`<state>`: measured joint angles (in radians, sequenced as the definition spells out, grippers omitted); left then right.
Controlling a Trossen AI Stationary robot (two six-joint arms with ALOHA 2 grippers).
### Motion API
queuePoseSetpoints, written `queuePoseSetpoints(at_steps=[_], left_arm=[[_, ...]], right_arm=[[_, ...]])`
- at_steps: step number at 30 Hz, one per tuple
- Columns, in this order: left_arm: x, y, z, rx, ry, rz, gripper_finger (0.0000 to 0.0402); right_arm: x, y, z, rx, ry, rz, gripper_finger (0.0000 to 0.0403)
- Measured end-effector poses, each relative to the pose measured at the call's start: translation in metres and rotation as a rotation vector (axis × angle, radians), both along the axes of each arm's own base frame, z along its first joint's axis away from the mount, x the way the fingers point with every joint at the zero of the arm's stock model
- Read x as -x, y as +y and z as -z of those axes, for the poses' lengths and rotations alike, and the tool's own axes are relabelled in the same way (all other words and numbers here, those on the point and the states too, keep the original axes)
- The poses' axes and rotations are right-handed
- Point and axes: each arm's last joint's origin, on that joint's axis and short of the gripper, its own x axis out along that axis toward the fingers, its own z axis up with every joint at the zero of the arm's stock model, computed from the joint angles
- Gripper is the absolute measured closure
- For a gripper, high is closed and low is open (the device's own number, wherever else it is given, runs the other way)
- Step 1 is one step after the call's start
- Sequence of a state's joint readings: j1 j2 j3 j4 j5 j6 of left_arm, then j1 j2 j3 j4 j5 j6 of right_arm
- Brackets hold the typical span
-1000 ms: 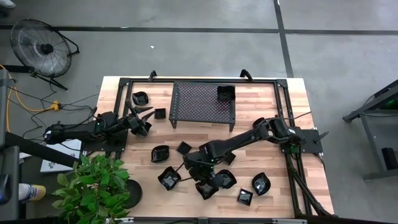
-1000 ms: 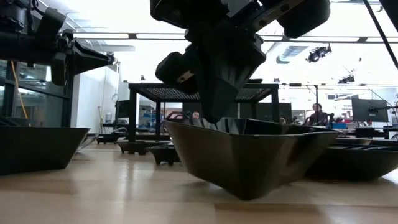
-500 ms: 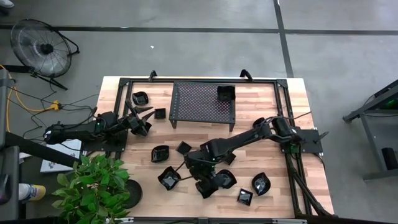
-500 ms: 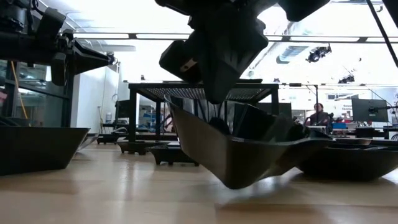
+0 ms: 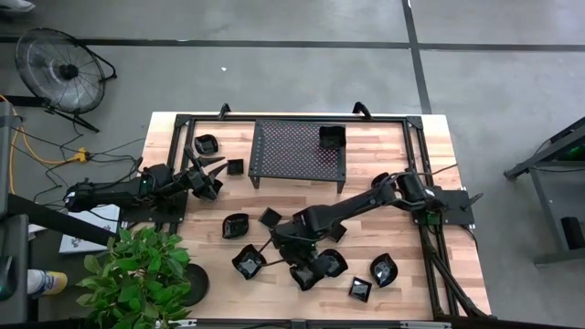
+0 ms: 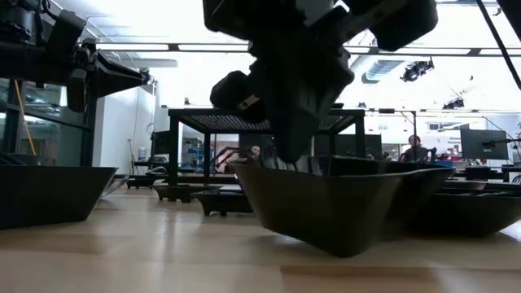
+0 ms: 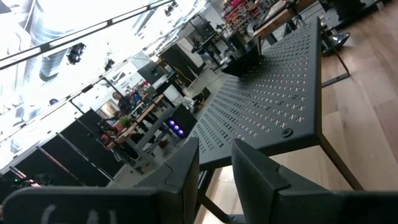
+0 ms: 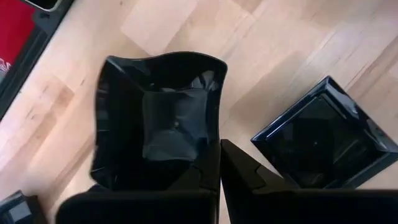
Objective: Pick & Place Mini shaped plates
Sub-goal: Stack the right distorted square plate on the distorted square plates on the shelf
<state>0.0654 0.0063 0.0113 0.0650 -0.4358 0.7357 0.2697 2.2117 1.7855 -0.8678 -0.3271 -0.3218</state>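
Note:
Several small glossy black mini shaped plates lie scattered on the wooden table (image 5: 402, 183). My right gripper (image 5: 300, 260) reaches down among the near ones and is shut on a square plate with wavy edges (image 8: 155, 118), which fills the front of the low view (image 6: 326, 207). A second square plate (image 8: 323, 140) lies flat beside it. One plate (image 5: 332, 137) sits on the perforated rack (image 5: 297, 151). My left gripper (image 5: 208, 180) hangs level at the table's left side, open by a narrow gap with nothing between its fingers (image 7: 186, 174). My right gripper pinches the plate's rim (image 8: 214, 144) on one side, with one finger over the hollow and the other outside the wall. The fingers come from above, slanting down. The plate sits about level below them (image 6: 326, 207); whether its base touches the table I cannot tell.
More plates lie near the held one (image 5: 249, 262), (image 5: 359, 289), (image 5: 384, 270), (image 5: 236, 225), and two at the far left (image 5: 207, 144). The rack stands at the far middle. A potted plant (image 5: 137, 274) overhangs the near left corner. A black frame (image 5: 430, 238) borders the table.
Held by my right gripper, the plate tipped up on one side half a second ago and has come back to about level. The gripper stayed shut on it and kept nearly in place.

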Motion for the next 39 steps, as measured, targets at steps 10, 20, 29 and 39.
queuePoseSetpoints(at_steps=[10, 20, 29, 39], left_arm=[[0.0, 0.0, 0.0, 0.0, 0.0, 0.0, 0.0309], [0.0, 0.0, 0.0, 0.0, 0.0, 0.0, 0.0309], [0.0, 0.0, 0.0, 0.0, 0.0, 0.0, 0.0309], [0.0, 0.0, 0.0001, 0.0, 0.001, 0.0, 0.0309]], right_arm=[[-0.0031, -0.0008, 0.0037, 0.032, -0.037, -0.025, 0.0403], [-0.0027, -0.0012, 0.0039, 0.047, -0.042, -0.044, 0.0387], [-0.0026, -0.001, 0.0039, 0.05, -0.043, -0.046, 0.0295], [-0.0029, -0.0008, 0.0114, 0.057, -0.028, -0.075, 0.029]])
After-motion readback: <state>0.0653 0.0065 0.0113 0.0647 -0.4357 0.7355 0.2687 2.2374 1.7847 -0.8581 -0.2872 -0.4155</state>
